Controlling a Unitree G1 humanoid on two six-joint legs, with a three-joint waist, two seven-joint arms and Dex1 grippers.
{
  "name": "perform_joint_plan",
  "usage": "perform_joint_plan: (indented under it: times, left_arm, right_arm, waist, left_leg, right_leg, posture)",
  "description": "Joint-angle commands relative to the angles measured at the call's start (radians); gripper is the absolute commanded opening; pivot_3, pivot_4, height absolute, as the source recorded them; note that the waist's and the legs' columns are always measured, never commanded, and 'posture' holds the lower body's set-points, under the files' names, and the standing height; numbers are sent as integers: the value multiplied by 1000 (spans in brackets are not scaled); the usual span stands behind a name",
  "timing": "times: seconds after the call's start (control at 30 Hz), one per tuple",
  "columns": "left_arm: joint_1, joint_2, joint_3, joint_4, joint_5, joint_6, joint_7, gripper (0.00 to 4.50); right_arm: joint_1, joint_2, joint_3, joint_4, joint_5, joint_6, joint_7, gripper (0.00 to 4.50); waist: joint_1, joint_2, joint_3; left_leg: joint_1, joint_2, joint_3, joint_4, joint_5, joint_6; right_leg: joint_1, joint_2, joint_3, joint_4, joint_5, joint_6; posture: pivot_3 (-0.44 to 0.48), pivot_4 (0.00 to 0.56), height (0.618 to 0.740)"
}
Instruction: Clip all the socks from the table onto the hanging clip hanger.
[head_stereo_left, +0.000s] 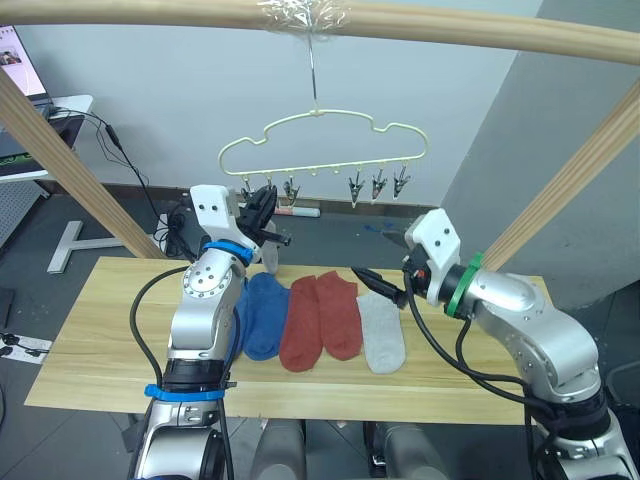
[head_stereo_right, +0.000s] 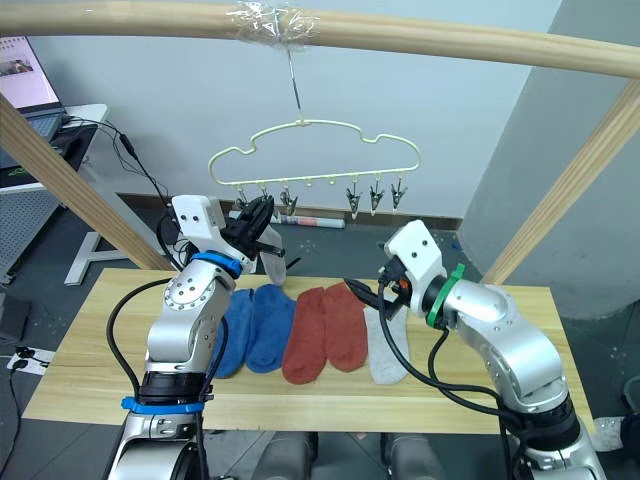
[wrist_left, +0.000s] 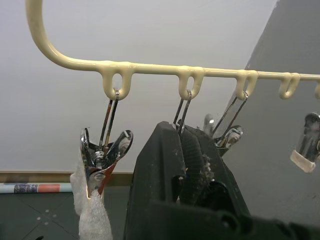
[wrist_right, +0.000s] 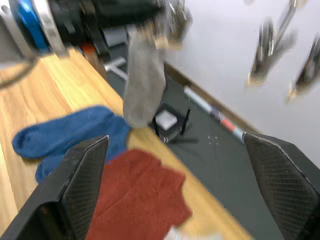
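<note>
Hanging vertically from clip hanger (head_stereo_left: 320, 140), grey sock (wrist_right: 144, 82) points toe-down; left gripper (head_stereo_left: 262, 207) pinched together at second clip (wrist_left: 182, 107), right gripper (wrist_right: 175, 200) spread apart.

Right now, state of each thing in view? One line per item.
left gripper: shut, raised at the clip hanger's second clip
right gripper: open, holding nothing, above the table
clip hanger: hanging by its hook from the wooden pole
grey sock on hanger: clipped at the first clip, dangling
blue socks: flat on the table
rust-red socks: flat on table
grey sock on table: flat on table
</note>
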Motion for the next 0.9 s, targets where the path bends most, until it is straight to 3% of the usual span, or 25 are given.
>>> perform_joint_plan:
  times: [0.03, 0.1, 0.17, 0.3, 0.57, 0.67, 0.9]
  left_arm:
    - [-11, 15, 18, -29, -15, 3, -12, 4]
    - [-8, 19, 21, -31, -18, 7, -17, 4]
    - [-1, 26, 13, -39, -26, 26, -38, 4]
    - [14, 18, 2, -76, -35, 47, -39, 4]
    - [40, 15, -3, -113, -35, 71, -37, 4]
    - [39, 16, -1, -113, -36, 75, -37, 0]
    - [38, 16, -1, -107, -35, 74, -38, 0]
  right_arm:
    - [53, 17, 58, 53, -45, -21, -34, 4500]
    - [66, 18, 103, 110, -87, -48, -45, 4500]
    - [55, 65, 165, 298, -145, -99, -71, 4500]
    - [-25, 149, 156, 620, -238, -206, -155, 4500]
    - [-72, 195, 119, 880, -300, -330, -177, 4500]
    - [-40, 204, 109, 861, -279, -319, -142, 3896]
    - [36, 167, 140, 760, -312, -318, -88, 1419]
  waist:
    - [-2, 0, 0]
    - [-4, 0, 0]
    - [-7, 0, 0]
    - [-5, 1, 1]
    - [-1, 1, 0]
    - [-2, 1, 0]
    - [-2, 1, 0]
  left_leg:
    - [0, 0, 0, 0, 0, 0]
    - [0, 0, 1, 0, 0, 0]
    - [1, 0, 1, 1, 0, 0]
    - [3, 2, 1, 1, 1, 1]
    - [2, 1, 1, 0, 0, 1]
    - [2, 1, 1, 0, 0, 1]
    - [3, 1, 1, 1, 0, 1]
  right_leg:
    - [0, 0, 0, 0, 0, 0]
    - [0, 0, 1, 0, 0, 0]
    - [0, 0, 1, 0, 0, 1]
    - [1, 3, 1, 1, -1, 5]
    - [1, 2, 2, -1, -1, 6]
    - [1, 2, 2, 0, -1, 6]
    - [2, 2, 2, 0, -1, 6]
  posture:
    - [137, 221, 740]
    - [150, 224, 740]
    - [150, 224, 740]
    - [168, 222, 740]
    - [175, 224, 740]
    - [177, 226, 740]
    - [177, 226, 740]
